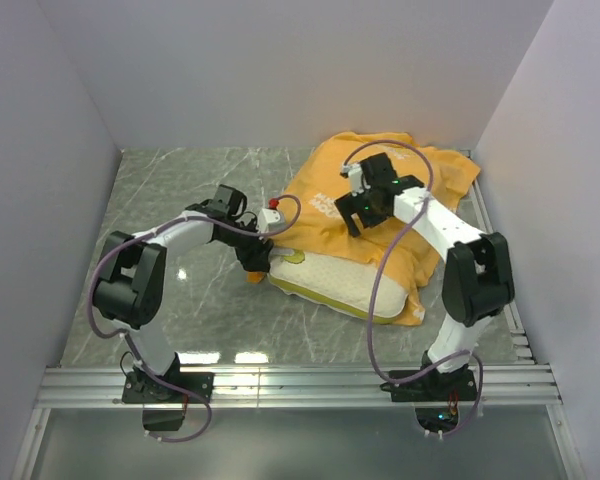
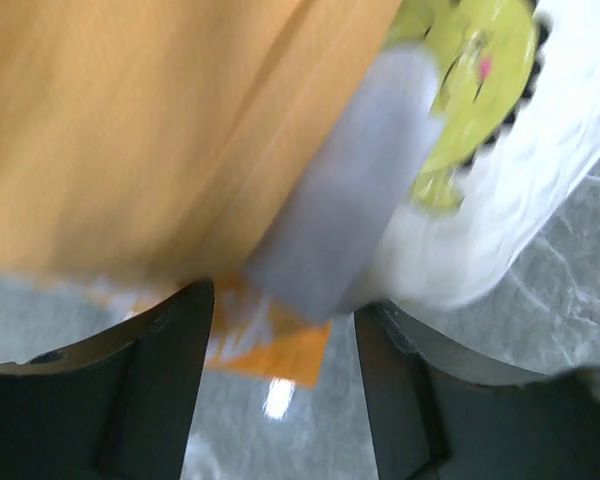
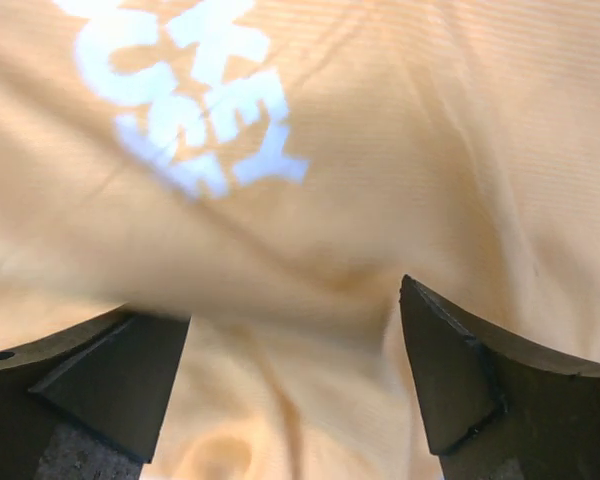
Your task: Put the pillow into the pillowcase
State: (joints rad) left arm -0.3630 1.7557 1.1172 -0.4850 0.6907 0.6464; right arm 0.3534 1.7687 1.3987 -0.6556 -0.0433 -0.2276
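The pillowcase (image 2: pixel 130 120) looks limp and light, best pinched at its hem just ahead of the released left pincer (image 2: pixel 280 305); the right pincer (image 3: pixel 292 305) is likewise released.

Looks like a robotics lab cell: bare white panels (image 1: pixel 280 70) box in a marble-patterned tabletop (image 1: pixel 180 190), left arm (image 1: pixel 130 285) and right arm (image 1: pixel 475 275) bolted to aluminium rails (image 1: pixel 300 385).

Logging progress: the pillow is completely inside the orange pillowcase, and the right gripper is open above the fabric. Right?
No. The pillow is only partly inside the pillowcase; its near edge sticks out, as the top view shows. The right gripper is open above the fabric.
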